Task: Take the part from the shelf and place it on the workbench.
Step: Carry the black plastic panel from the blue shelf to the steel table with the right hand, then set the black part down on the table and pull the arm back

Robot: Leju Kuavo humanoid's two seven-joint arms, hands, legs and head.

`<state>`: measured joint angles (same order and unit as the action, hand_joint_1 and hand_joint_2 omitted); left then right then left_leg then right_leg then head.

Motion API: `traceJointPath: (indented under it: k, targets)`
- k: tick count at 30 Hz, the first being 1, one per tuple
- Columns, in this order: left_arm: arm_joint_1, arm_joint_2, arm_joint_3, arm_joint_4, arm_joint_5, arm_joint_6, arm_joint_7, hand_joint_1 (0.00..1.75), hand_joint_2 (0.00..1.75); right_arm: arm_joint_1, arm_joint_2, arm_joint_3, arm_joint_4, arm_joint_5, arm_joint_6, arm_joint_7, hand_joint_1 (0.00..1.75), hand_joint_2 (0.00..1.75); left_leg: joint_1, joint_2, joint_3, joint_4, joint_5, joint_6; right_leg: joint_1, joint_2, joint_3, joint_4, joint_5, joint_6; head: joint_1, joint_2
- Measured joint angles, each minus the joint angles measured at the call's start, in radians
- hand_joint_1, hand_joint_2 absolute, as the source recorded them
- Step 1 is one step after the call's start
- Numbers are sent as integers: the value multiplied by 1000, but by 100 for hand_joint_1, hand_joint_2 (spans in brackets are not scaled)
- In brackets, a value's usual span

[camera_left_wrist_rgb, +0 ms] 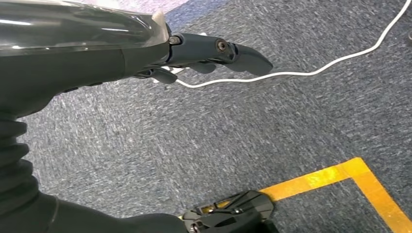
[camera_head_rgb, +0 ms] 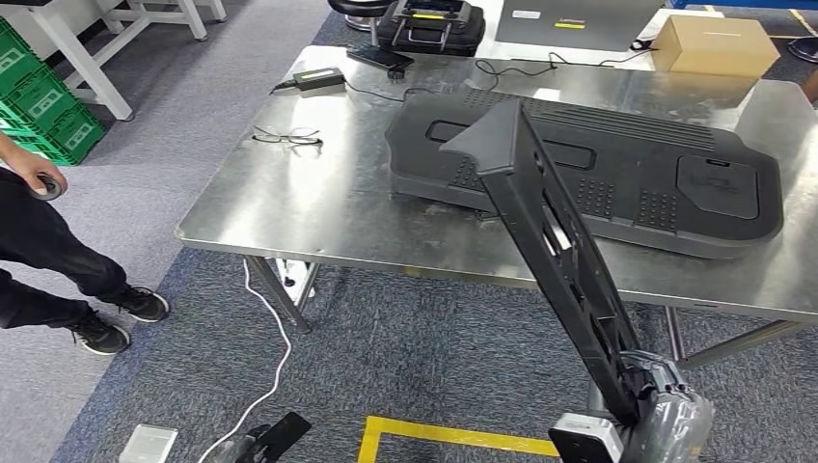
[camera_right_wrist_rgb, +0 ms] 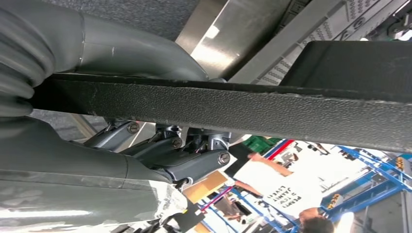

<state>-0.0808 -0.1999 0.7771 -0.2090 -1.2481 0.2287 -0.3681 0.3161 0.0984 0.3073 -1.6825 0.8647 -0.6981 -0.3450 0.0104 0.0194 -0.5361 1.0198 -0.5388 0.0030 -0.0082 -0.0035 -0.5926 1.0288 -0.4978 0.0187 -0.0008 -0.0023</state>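
While the right robot hand (camera_head_rgb: 648,405) sits low at the near edge of the head view, it grips a long black part (camera_head_rgb: 550,241) by its lower end; the part rises at a slant up and away from the hand, with its wedge-shaped top end out over the steel worktop (camera_head_rgb: 318,193). In the right wrist view the thumb wraps one face of the part's textured bar (camera_right_wrist_rgb: 233,109) and the darker fingers (camera_right_wrist_rgb: 194,155) close on the opposite face, so the grip is firm. Can't tell whether the top end touches anything below it. A large flat black panel (camera_head_rgb: 627,178) already lies on the worktop, under and behind the part's upper end. Left robot hand (camera_left_wrist_rgb: 209,53) hangs over the grey carpet (camera_left_wrist_rgb: 194,131), fingers loosely extended and apart, holding nothing. A white cable (camera_left_wrist_rgb: 330,60) runs across the carpet near it, and a corner of yellow floor tape (camera_left_wrist_rgb: 340,177) is close by. Also on the worktop: a pair of glasses (camera_head_rgb: 287,138) near the left side, a black power adapter (camera_head_rgb: 318,78) with its cord at the far-left corner, and a cardboard box (camera_head_rgb: 714,45) at the far right. A person (camera_head_rgb: 48,251) in dark trousers stands on the left of the worktop, one hand holding a roll of tape (camera_head_rgb: 48,186). Green crates (camera_head_rgb: 39,96) stack behind them.
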Motion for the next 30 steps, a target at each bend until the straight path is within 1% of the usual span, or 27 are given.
traceJointPath:
  k: [10, 30]
  targets:
    - [-2, 0, 0, 0, -4, 16, 18, 0, 175, 11, 0, -9, -11, 4, 0, -5, 175, 175, 0, 0, 0, 0, 0, 0, 0, 0, 0, 0, 0, 0, 0, 0]
    - [-4, 0, 0, 0, -6, 23, 22, 0, 175, 15, 0, -21, -42, 12, 0, -19, 175, 175, 0, 0, 1, 0, 0, 0, 0, 0, 0, 0, 0, 0, 0, 0]
